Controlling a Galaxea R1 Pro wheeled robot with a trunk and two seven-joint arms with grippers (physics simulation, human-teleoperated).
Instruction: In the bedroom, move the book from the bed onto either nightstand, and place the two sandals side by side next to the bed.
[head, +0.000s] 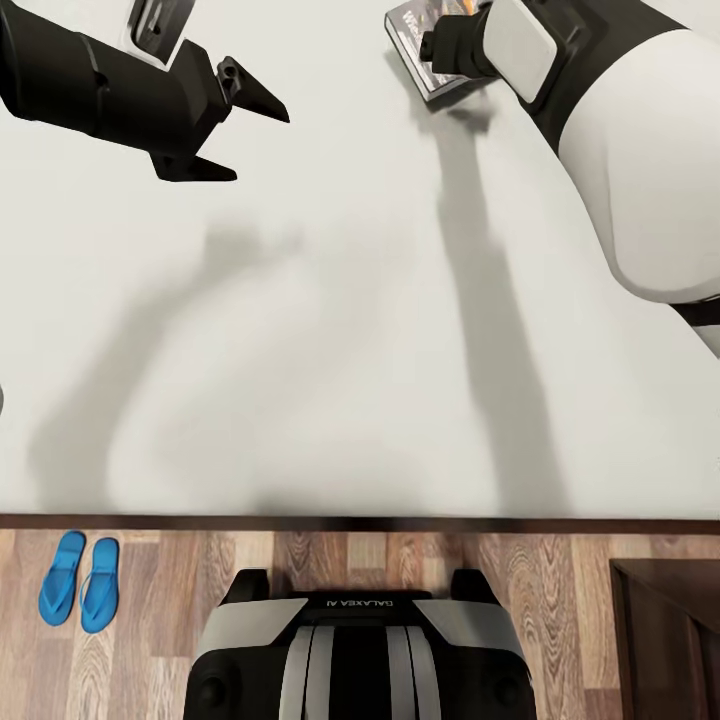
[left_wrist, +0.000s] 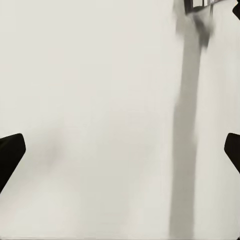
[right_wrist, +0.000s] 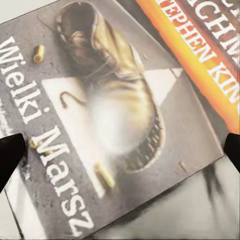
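Spread wide apart, the two black pointed fingers of the left gripper (head: 240, 135) hang at ten o'clock in the head view, above the plain pale grey-white mattress of the bed (head: 330, 330), gripping nothing. From the left wrist camera both fingertips (left_wrist: 11, 152) show as dark wedges at the picture's opposite edges, with bare mattress between them.

At one o'clock in the head view the right gripper (head: 455, 45), on its white and black arm, sits over the small thick book with a dark cover (head: 408, 45), which lies flat on the mattress. Its fingers are hidden there. The right wrist camera shows their dark tips (right_wrist: 10, 157) far apart at either side, with the cover (right_wrist: 115, 120) between them: a tan boot, white lettering, an orange band.

Down at seven o'clock, the two bright blue flip-flop sandals (head: 80, 580) lie side by side on the light brown wood-plank floor (head: 560, 580), just beside the bed's dark brown frame (head: 360, 523). A dark brown wooden nightstand (head: 668, 640) stands at five o'clock.
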